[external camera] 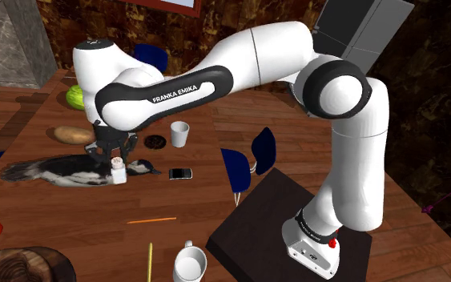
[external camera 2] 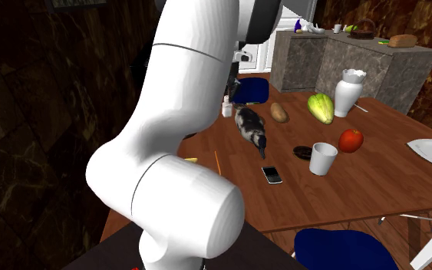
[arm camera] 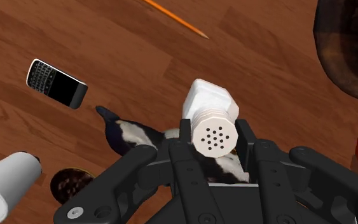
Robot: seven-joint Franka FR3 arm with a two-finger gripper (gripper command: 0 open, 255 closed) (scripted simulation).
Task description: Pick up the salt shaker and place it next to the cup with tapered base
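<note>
Clasping salt shaker in gripper | seemingly well above table | white cup near, apart

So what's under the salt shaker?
Brown wooden table shows around the white holed-cap salt shaker clasped in the black end effector; a black-and-white bird figure lies beside it. The shaker hides the spot directly beneath.
</note>
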